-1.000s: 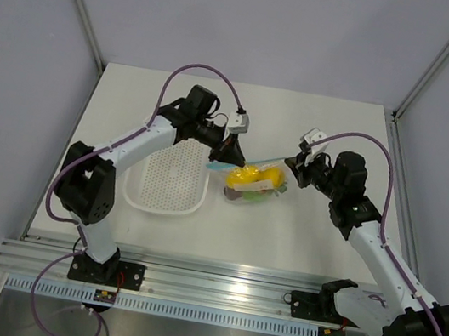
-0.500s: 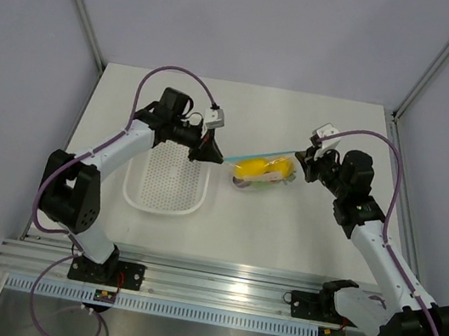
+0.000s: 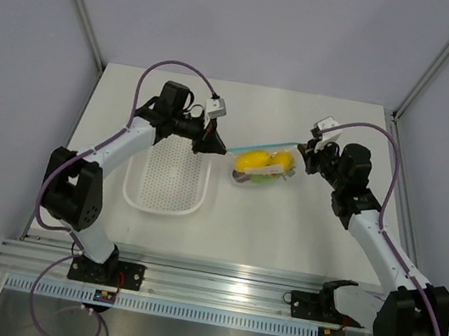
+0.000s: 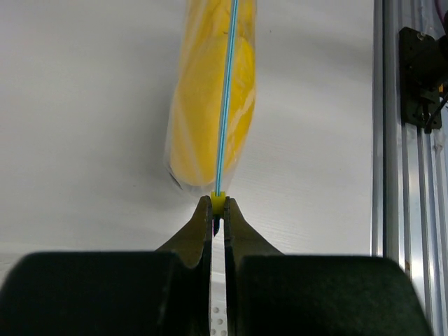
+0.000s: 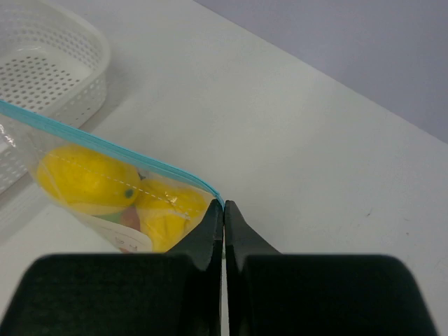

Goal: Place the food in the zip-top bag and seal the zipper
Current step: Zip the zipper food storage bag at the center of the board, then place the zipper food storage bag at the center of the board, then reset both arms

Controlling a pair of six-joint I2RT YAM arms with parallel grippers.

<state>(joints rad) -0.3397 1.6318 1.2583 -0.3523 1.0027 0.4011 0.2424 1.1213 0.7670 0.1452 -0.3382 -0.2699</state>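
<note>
The zip-top bag (image 3: 264, 166) hangs stretched between my two grippers, over the table's middle. Two yellow fruits (image 5: 80, 178) of the food fill it, with a green and a reddish piece (image 5: 124, 218) partly hidden under them. The light blue zipper (image 4: 225, 91) runs straight along its top edge. My left gripper (image 4: 218, 204) is shut on the small yellow slider at the zipper's left end (image 3: 216, 145). At the opposite end, my right gripper (image 5: 223, 207) is shut on the bag's corner, at the zipper's end. In the top view the right gripper (image 3: 301, 158) sits right of the bag.
The white perforated basket (image 3: 167, 177) stands on the table under and left of the left gripper, and its rim (image 5: 52, 31) shows at the upper left of the right wrist view. An aluminium rail (image 4: 392, 140) runs along the near table edge.
The left gripper has moved left to the zipper's left end. The right gripper has shifted towards the far side. The bag is still pulled straight between them.
</note>
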